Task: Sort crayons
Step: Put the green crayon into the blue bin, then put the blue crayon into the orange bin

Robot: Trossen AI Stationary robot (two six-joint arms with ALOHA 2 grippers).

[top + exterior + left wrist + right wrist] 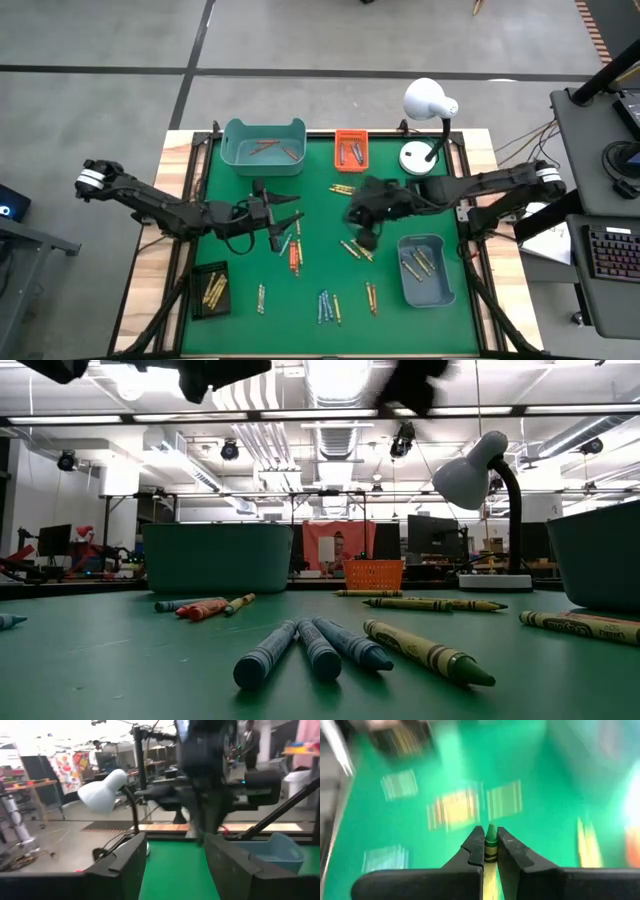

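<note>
Many crayons lie loose on the green mat: orange-red ones (pixel 294 257), blue ones (pixel 325 305), yellow-green ones (pixel 355 250), and others near the front in the low view (pixel 320 648). My right gripper (pixel 362 238) hangs above the mat's middle, shut on a green crayon (pixel 490 845). My left gripper (pixel 288 220) is open and empty, left of the middle, above the orange-red crayons; its fingers point toward the right arm in the left wrist view (pixel 175 852). Both grippers show high above the mat in the low view. My right gripper pinches the green crayon between its two fingers, on the paper-wrapped part just behind the tip (pixel 490 851). The crayon lies along the fingers, and its green tip (pixel 490 834) sticks out a little past them. The fingers point down at the mat, and the crayon is lifted clear.
A teal bin (pixel 263 145) with a few crayons and an orange tray (pixel 350 148) stand at the far edge. A blue-grey bin (pixel 425 270) with yellow crayons stands at the right front, a black tray (pixel 211 290) at the left front. A white desk lamp (pixel 430 100) stands at the far right.
</note>
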